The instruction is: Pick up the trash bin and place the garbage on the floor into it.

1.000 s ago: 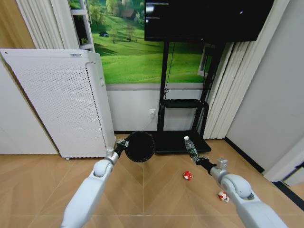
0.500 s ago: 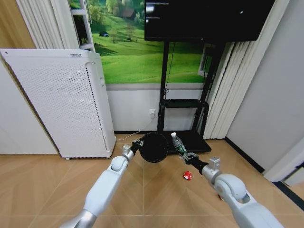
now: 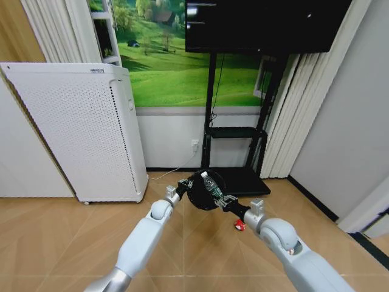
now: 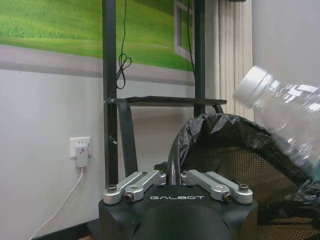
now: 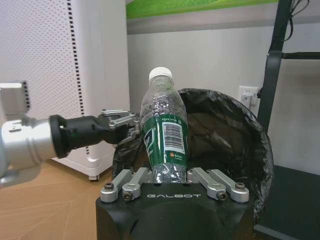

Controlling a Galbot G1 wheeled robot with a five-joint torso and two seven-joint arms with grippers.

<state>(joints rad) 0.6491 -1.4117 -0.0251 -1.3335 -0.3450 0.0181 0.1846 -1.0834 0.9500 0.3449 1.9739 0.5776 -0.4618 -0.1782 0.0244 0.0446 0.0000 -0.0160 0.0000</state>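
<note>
My left gripper [image 3: 184, 185] is shut on the rim of the trash bin [image 3: 206, 184], a black mesh bin with a black liner. It holds the bin off the floor, tipped with its mouth toward me. My right gripper [image 3: 226, 200] is shut on the green-labelled bottle [image 3: 211, 187], whose pale cap points up by the bin's mouth. In the right wrist view the bottle [image 5: 165, 135] stands in my right gripper [image 5: 169, 176] in front of the bin [image 5: 230, 145], with the left gripper [image 5: 121, 121] on the rim. In the left wrist view the bottle [image 4: 287, 112] hangs over the bin's rim [image 4: 220, 122]. A red wad [image 3: 239, 225] lies on the floor.
A tall white air purifier [image 3: 79, 134] stands to the left against the wall. A black TV stand [image 3: 234, 134] with a low base is straight behind the bin. Pale curtains [image 3: 285, 121] hang at the right. Wooden floor [image 3: 194, 255] lies open beneath the arms.
Both arms have come together at the middle. The bin moved right and the bottle moved left and up, from apart to the bottle sitting at the bin's mouth.
</note>
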